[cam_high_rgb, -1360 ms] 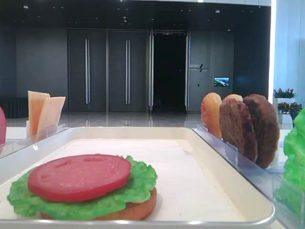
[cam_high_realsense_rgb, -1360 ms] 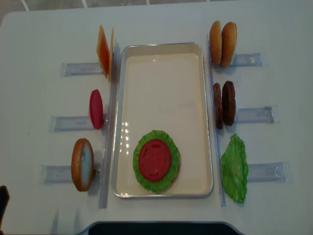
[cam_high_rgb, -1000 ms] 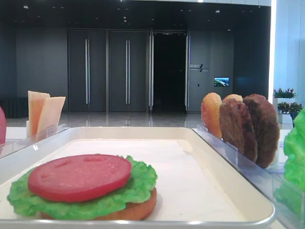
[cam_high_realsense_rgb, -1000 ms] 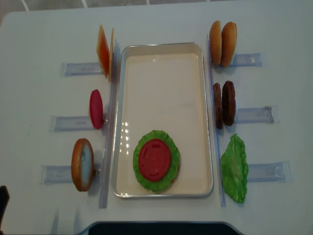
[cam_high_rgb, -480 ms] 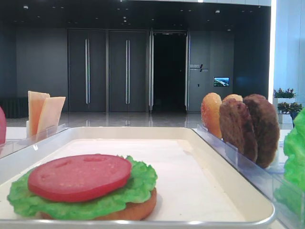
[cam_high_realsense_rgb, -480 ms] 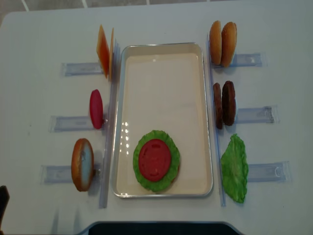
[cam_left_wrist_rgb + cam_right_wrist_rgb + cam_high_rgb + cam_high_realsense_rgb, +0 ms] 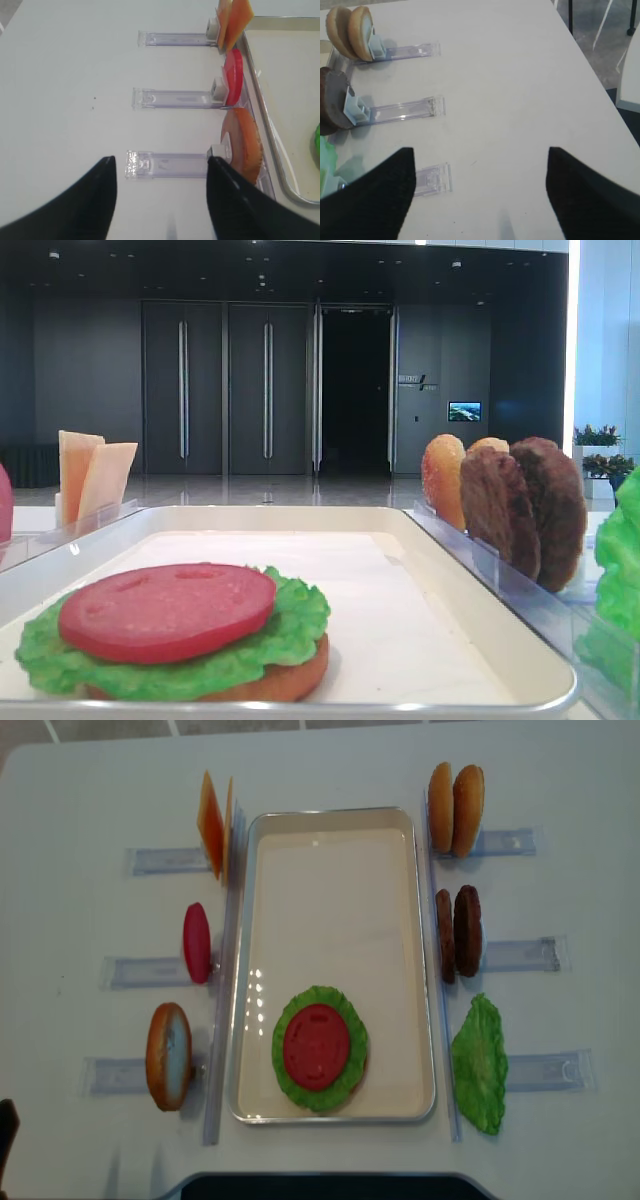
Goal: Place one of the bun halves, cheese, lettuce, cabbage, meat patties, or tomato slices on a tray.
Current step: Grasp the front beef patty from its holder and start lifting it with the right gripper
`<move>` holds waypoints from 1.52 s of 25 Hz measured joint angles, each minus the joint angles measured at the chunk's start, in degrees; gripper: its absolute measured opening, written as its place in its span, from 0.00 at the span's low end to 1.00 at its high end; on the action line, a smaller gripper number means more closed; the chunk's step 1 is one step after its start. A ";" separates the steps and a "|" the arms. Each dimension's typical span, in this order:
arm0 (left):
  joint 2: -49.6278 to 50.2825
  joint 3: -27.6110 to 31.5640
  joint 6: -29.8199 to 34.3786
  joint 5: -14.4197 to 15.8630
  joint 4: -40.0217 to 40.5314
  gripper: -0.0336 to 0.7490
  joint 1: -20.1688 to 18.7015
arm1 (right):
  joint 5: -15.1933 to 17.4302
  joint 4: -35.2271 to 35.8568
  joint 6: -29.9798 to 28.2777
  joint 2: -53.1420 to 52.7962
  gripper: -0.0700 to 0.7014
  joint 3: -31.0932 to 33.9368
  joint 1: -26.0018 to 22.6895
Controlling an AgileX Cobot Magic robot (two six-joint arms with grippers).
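- On your tray point(image 7: 330, 818), at 6 o'clock, a tomato slice point(image 7: 317, 1048) lies on lettuce point(image 7: 291, 1087) over a bun half point(image 7: 290, 680).
- At 3 o'clock of the tray, the meat patties point(image 7: 459, 932) stand upright in a clear rack point(image 7: 518, 954).
- At 9 o'clock you have a spare tomato slice point(image 7: 197, 942), with cheese point(image 7: 212, 824) at 11.
- Both sets of jaws are spread wide, holding nothing: left gripper point(image 7: 161, 200), right gripper point(image 7: 477, 195), each over bare desk point(image 7: 80, 800).

Left gripper point(image 7: 161, 200): jaws spread wide, holding nothing, fingers at 7 and 5 o'clock of its wrist view. Right gripper point(image 7: 477, 192): likewise wide apart, unladen.
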 joint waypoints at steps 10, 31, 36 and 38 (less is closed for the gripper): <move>0.00 0.00 0.00 0.00 0.00 0.60 0.00 | 0.00 0.00 0.05 0.00 0.79 0.00 0.00; 0.00 0.00 0.00 0.00 0.00 0.60 0.00 | -0.90 3.48 -2.37 37.88 0.79 -10.53 0.00; 0.00 0.00 0.00 0.00 0.00 0.60 0.00 | -0.95 5.73 -4.78 52.03 0.79 -16.83 0.00; 0.00 0.00 0.00 0.00 0.00 0.60 0.00 | -0.95 7.29 -6.05 55.81 0.79 -19.15 0.00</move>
